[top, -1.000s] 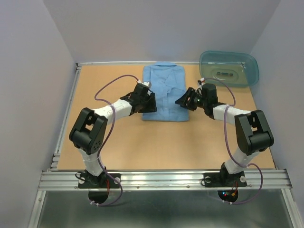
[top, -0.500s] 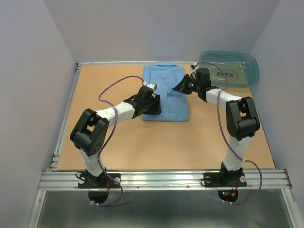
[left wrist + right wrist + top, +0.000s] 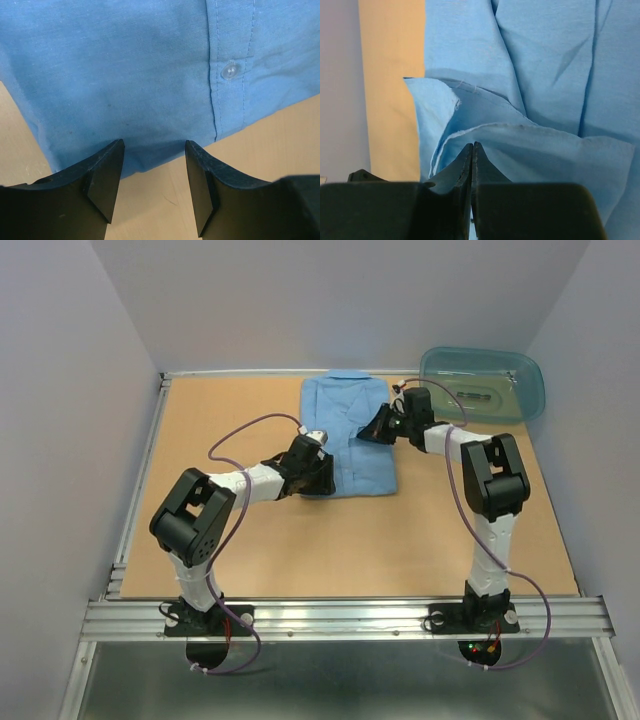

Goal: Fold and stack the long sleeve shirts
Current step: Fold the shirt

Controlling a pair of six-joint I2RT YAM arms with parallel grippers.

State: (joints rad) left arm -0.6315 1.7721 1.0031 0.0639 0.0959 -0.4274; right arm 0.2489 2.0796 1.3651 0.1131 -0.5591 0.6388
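One long sleeve shirt (image 3: pixel 352 430), light blue and folded into a rectangle, lies at the back middle of the table. The left wrist view shows its near edge (image 3: pixel 125 75) with a white button (image 3: pixel 229 71) on the placket. My left gripper (image 3: pixel 320 478) (image 3: pixel 154 145) is low at the shirt's near-left corner, open, its jaws on either side of the hem with bare table between them. My right gripper (image 3: pixel 376 427) (image 3: pixel 472 145) is shut over the shirt's middle, its tips against a raised fold of fabric (image 3: pixel 530 145). No cloth shows between its tips.
A translucent teal tub (image 3: pixel 482 383) stands at the back right corner, just behind the right arm. Grey walls close in the table (image 3: pixel 250 550) on the left, back and right. A metal rail runs along the near edge.
The right gripper has shut and swung back and a little left over the shirt's middle. The left gripper has slid toward the shirt's near-left corner, still open.
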